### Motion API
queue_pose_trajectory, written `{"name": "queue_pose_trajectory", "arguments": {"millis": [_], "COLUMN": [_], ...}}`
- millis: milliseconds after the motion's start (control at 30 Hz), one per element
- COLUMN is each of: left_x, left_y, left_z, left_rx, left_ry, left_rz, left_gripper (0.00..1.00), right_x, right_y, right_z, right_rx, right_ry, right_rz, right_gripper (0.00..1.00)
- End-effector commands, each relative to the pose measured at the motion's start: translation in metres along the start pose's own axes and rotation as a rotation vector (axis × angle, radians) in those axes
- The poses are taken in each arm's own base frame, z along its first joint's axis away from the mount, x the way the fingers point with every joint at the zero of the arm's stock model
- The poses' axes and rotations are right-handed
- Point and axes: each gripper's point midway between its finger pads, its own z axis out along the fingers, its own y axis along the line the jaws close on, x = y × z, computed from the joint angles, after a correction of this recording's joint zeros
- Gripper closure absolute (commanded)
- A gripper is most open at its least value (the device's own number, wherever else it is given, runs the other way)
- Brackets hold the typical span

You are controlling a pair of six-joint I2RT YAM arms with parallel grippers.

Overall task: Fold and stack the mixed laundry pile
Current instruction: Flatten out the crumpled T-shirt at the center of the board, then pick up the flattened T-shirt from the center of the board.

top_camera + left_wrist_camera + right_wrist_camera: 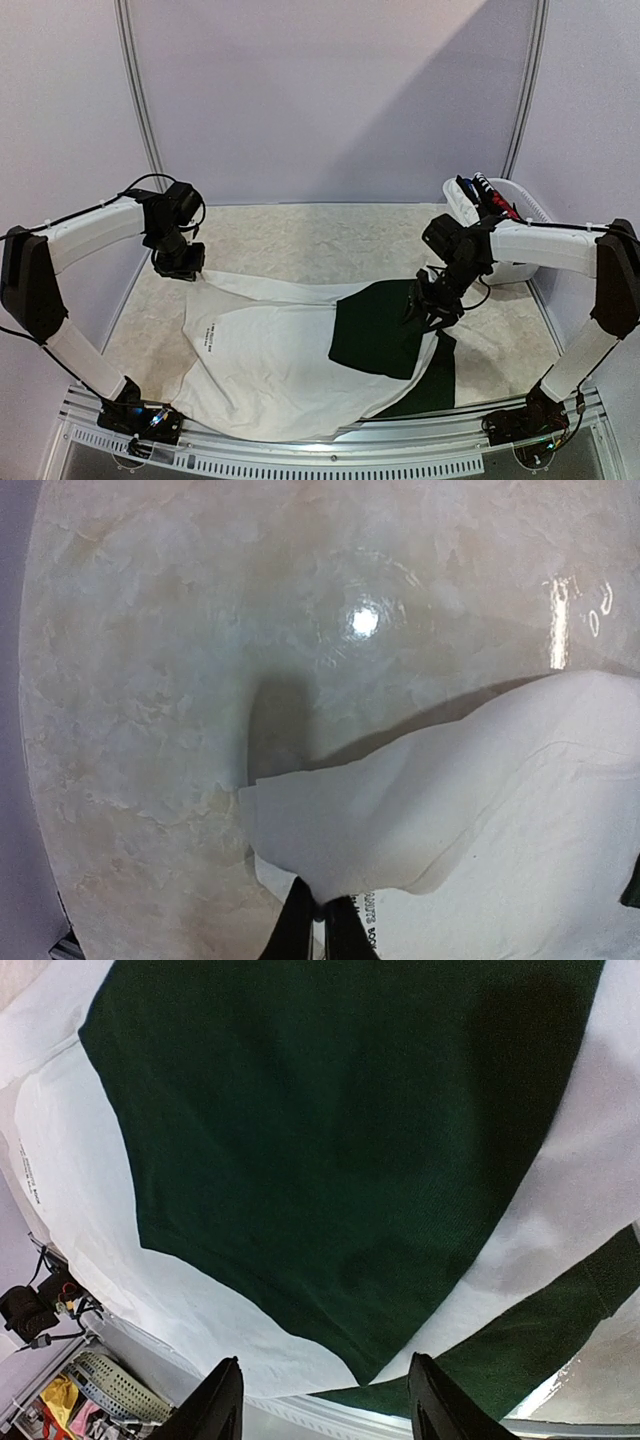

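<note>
Nothing looks stacked yet. Left pincer (318, 918) is clamped on the white T-shirt (260, 350); right pincer (325, 1368) hangs apart over the dark green piece (330, 1150).

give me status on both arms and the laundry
Left gripper jaws shut on white T-shirt corner, lifted. Right gripper jaws open above dark green piece, which lies on the shirt. White tub far right, off the cloth.
</note>
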Motion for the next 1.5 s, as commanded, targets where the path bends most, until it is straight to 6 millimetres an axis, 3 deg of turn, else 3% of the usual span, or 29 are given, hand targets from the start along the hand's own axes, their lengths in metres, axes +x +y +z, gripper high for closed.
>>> {"name": "queue_pose_trajectory", "arguments": {"millis": [0, 633, 933, 1233, 1467], "left_x": [-0.002, 0.003, 0.003, 0.003, 0.003], "left_y": [0.002, 0.001, 0.002, 0.001, 0.002], "left_z": [-0.005, -0.004, -0.005, -0.006, -0.007], "left_rx": [0.014, 0.029, 0.028, 0.03, 0.029], "left_ry": [-0.026, -0.019, -0.023, -0.025, -0.025], "left_rz": [0.012, 0.044, 0.046, 0.05, 0.05], "left_gripper": [1.0, 1.0, 1.0, 1.0, 1.0], "right_x": [0.005, 0.015, 0.027, 0.041, 0.052], "right_y": [0.006, -0.007, -0.016, 0.003, -0.013], "right_z": [0.008, 0.035, 0.038, 0.051, 0.06], "right_rx": [-0.027, -0.006, 0.015, -0.011, 0.018], "right_ry": [0.006, 0.031, 0.061, 0.115, 0.142], "right_rz": [0.011, 0.041, 0.058, -0.02, 0.0], "right_gripper": [0.44, 0.45, 0.45, 0.45, 0.45]}}
